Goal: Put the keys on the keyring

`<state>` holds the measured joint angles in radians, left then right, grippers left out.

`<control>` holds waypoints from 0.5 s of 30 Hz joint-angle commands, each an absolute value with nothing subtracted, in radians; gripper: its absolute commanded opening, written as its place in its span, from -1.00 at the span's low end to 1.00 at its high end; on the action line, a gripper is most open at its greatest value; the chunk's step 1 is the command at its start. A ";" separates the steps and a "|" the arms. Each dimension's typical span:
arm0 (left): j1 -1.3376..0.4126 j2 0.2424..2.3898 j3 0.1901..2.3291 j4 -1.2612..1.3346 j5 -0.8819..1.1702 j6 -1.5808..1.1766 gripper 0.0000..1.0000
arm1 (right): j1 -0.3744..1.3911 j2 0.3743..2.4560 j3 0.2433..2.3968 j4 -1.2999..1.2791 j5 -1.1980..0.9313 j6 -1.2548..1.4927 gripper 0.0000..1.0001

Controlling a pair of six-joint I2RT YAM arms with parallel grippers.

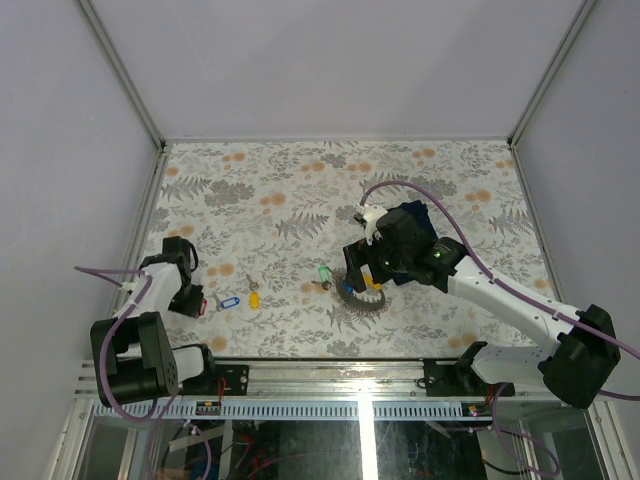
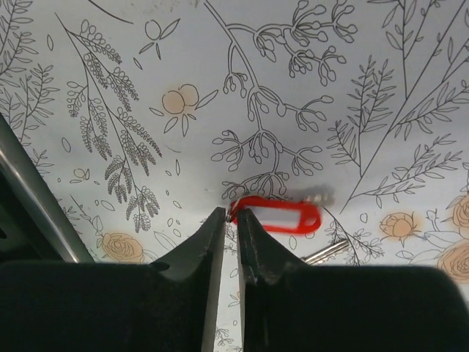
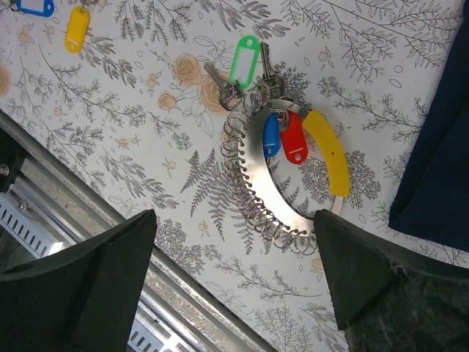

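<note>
1. Top external view: the keyring (image 1: pixel 362 298) lies flat on the floral table (image 1: pixel 280 180), right of centre near the front edge, under the right gripper (image 1: pixel 362 278).
2. Loose keys lie to its left. The green-tagged key (image 1: pixel 324 273) is just beside the ring. The yellow-tagged key (image 1: pixel 254 298) and blue-tagged key (image 1: pixel 228 300) are well apart from it. The red-tagged key (image 1: pixel 200 305) is farthest left, at the left gripper (image 1: pixel 196 300).
3. Left wrist view: the jaws stand almost together with a thin slit between, their tips pinching the left end of the red tag, which lies on the table.
4. Right wrist view: the jaws are spread wide and hold nothing, with the ring below and between them. The green-tagged key touches the ring's toothed rim. Blue and red tags lie inside the ring; the yellow piece is part of the ring itself.
5. A dark cloth (image 3: pixel 440 147) lies near the ring's far side.
</note>
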<state>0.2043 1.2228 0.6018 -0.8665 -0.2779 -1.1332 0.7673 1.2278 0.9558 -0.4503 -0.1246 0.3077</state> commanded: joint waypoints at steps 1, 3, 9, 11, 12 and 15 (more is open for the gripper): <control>0.213 1.239 0.609 -0.844 -0.334 -1.149 -0.84 | 0.764 1.214 0.972 -0.420 -0.137 0.290 0.90; 0.215 1.239 0.609 -0.843 -0.337 -1.148 -0.98 | 0.765 1.213 0.975 -0.421 -0.137 0.291 0.90; 0.214 1.197 0.644 -0.857 -0.338 -1.102 -1.00 | 0.764 1.203 0.978 -0.433 -0.129 0.290 0.91; 0.214 1.154 0.675 -0.851 -0.313 -1.047 -1.00 | 0.764 1.195 0.983 -0.440 -0.117 0.289 0.90; 0.211 1.128 0.697 -0.849 -0.296 -1.020 -1.00 | 0.764 1.189 0.983 -0.444 -0.109 0.290 0.90; 0.170 1.049 0.777 -0.847 -0.263 -0.952 -1.00 | 0.764 1.163 0.981 -0.449 -0.081 0.293 0.91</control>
